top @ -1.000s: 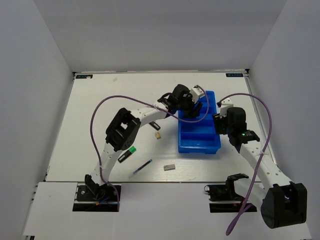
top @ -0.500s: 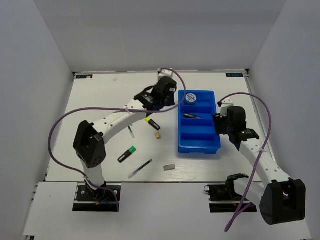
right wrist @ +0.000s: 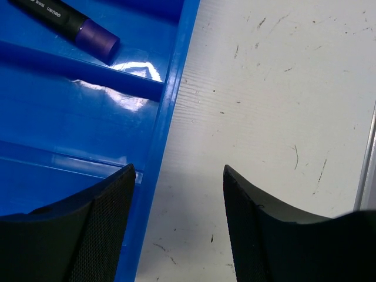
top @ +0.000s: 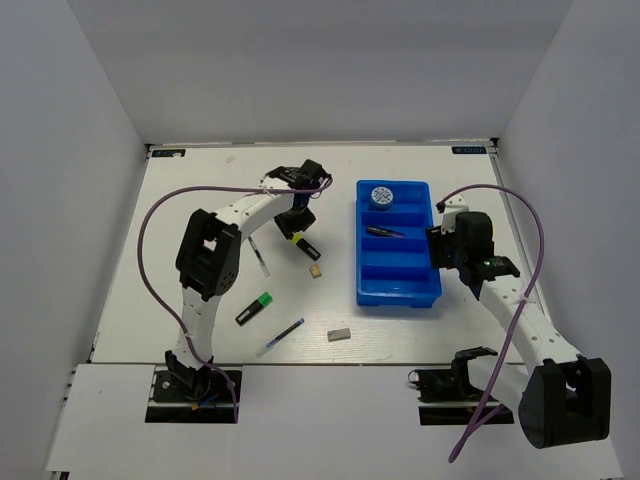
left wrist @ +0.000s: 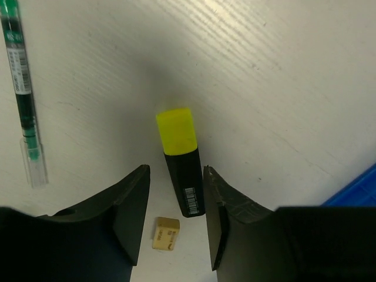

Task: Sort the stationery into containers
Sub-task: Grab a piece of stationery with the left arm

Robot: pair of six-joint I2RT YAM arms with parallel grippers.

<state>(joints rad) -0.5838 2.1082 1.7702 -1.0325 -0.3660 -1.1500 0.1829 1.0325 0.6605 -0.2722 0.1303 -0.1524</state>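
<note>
Under spread left claw (top: 296,224), yellow highlighter (left wrist: 181,170) lies flat on tbl (left wrist: 282,88).

Counter (left wrist: 282,88): white with fine grey grain lines, plus dark specks in the right wrist view.
Tray (top: 398,290): bright blue, glossy, with white glare patches.
Disc (top: 380,196): white with a blue pattern.
Purple highlighter (right wrist: 70,26): black body, purple end, white lettering.
Yellow highlighter (left wrist: 182,170): black body, yellow end, white barcode label.
Green highlighter (top: 255,308): black, green end.
Clear pen (left wrist: 23,111): see-through barrel, green inside, white printed label.
Dark-blue pen (top: 281,337): dark blue.
Tan eraser (left wrist: 165,233): tan. Grey eraser (top: 339,335): grey.
Left claw (left wrist: 175,176) and right claw (right wrist: 178,176): matte black.
Arms (top: 520,320): white links, black joints.
Cables (top: 495,188): purple.
</note>
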